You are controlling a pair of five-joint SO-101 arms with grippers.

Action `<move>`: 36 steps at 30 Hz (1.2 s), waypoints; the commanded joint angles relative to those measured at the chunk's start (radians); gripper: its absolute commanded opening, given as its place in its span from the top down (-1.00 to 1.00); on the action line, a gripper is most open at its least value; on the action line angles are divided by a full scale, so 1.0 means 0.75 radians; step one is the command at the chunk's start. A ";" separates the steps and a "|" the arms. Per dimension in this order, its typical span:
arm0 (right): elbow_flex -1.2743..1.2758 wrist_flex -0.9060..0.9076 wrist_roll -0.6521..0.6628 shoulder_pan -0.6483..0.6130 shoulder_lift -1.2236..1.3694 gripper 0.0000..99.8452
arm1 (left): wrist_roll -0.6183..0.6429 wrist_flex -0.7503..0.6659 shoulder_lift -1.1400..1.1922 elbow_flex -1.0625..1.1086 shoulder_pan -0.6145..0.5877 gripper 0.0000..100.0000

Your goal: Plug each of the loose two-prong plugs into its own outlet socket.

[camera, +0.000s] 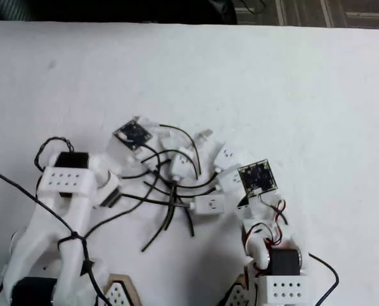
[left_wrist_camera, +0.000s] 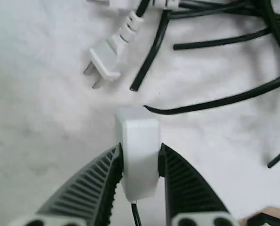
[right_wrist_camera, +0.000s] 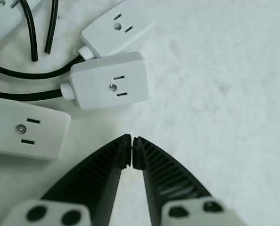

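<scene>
White table [camera: 304, 76], with black cords [left_wrist_camera: 151, 52] tangled between your two arms.
Your left gripper [left_wrist_camera: 139, 149] is clamped on a white block [left_wrist_camera: 139, 132] at a cord's end; a loose plug [left_wrist_camera: 107, 59] lies just beyond. Your right gripper [right_wrist_camera: 131, 153] is pinched closed on nothing, near three sockets [right_wrist_camera: 109, 82]. The plug looks light and hard, and its cord will likely tug, so take it by the flat body, not the prongs.

A white block [left_wrist_camera: 137, 136] tight in the left pincer [left_wrist_camera: 139, 150], loose two-prong plug [left_wrist_camera: 107, 57] and black cables [left_wrist_camera: 225, 100] beyond.
</scene>
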 commanded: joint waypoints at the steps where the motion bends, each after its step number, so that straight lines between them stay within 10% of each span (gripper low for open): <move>1: 0.012 0.009 0.014 0.017 -0.013 0.96 | -0.002 0.190 0.003 -0.125 0.052 0.91; 15: 0.012 0.009 0.014 0.017 -0.013 0.96 | -0.086 0.436 0.024 -0.372 0.050 0.91; 36: 0.012 0.026 0.014 0.015 -0.013 0.96 | -0.170 -0.215 0.605 -0.520 -0.332 0.47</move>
